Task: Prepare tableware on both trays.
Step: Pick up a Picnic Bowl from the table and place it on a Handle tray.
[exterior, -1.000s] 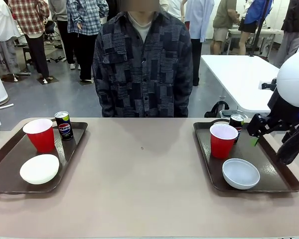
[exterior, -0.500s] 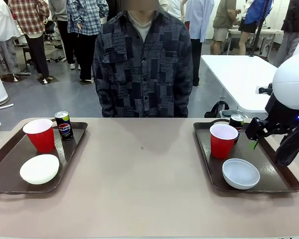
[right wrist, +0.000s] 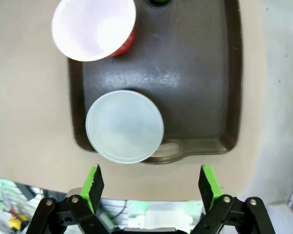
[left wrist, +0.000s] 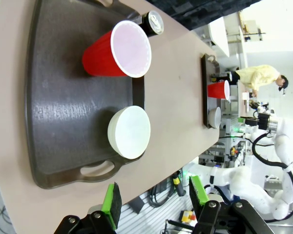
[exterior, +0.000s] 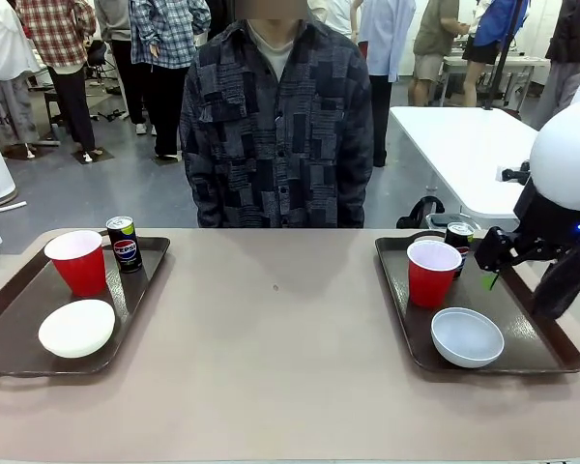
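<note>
Both trays set, both my grippers empty and off the tableware.

My right gripper (right wrist: 150,187) stands at its widest, its green pads (right wrist: 208,185) far apart over the near end of the right tray (right wrist: 205,87), gripping nothing and touching nothing; below it the pale grey-blue bowl (right wrist: 124,126) sits at the tray's near edge, the red cup (right wrist: 94,27) farther along, and a black can (exterior: 458,238) stands behind that cup. My left gripper (left wrist: 151,197) is parted a good way too, nothing between its fingers, held clear above the table edge near the left tray (left wrist: 58,112). That tray carries a white bowl (left wrist: 129,132), a second red cup (left wrist: 118,49) and a Pepsi can (left wrist: 152,23) just beside it.
</note>
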